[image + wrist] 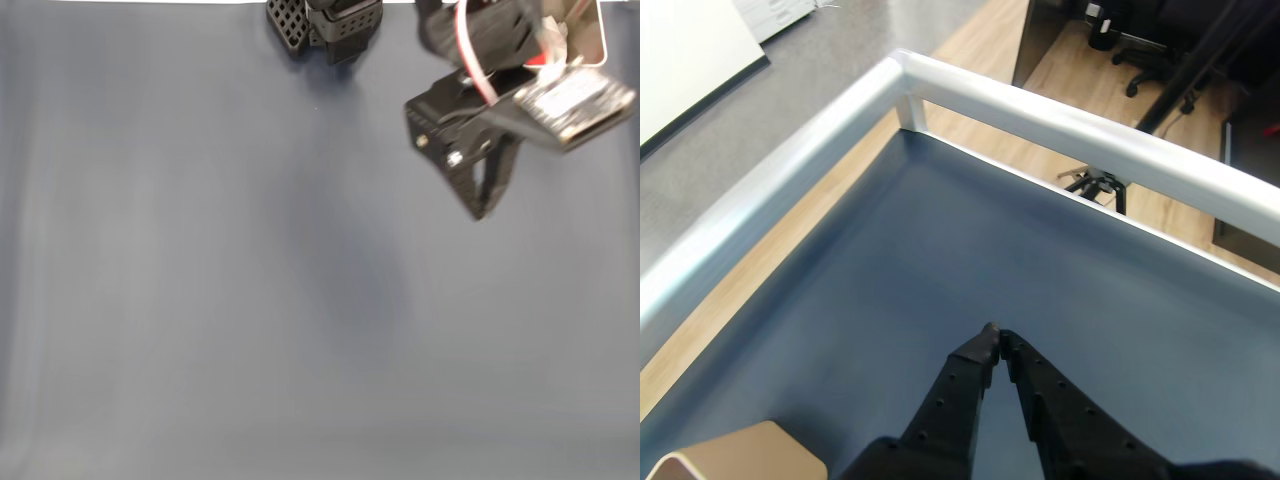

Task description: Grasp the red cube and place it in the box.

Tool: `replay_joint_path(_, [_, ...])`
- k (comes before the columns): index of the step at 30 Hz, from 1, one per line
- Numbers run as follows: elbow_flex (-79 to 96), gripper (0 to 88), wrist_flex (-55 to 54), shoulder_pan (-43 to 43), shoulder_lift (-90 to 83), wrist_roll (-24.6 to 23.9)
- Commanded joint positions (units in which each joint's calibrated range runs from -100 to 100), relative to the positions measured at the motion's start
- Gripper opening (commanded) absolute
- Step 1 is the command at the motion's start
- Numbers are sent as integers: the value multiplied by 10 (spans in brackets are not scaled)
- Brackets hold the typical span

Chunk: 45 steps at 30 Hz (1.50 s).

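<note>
My black gripper [478, 210] hangs over the upper right of the blue-grey mat in the fixed view, fingers pointing down the picture. In the wrist view the gripper [995, 335] is shut, its two fingertips touching with nothing between them. A rounded corner of the tan box [735, 455] with its pale rim shows at the bottom left of the wrist view, to the left of the fingers and behind their tips. The red cube is partly in view in the box at the top right of the fixed view.
The blue-grey mat [200, 300] covers the table. A silver metal rail [1040, 110] runs along the table's far edges, with the black legs of a floor stand showing under it. The arm's black base [330, 25] sits at the top edge.
</note>
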Motion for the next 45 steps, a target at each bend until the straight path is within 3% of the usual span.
replay_joint_path(1, [7,2,-22,48,-10,-4])
replay_joint_path(19, [205,2,-125,193,-95,-3])
replay_joint_path(45, [554,2,-162,227,-376,-30])
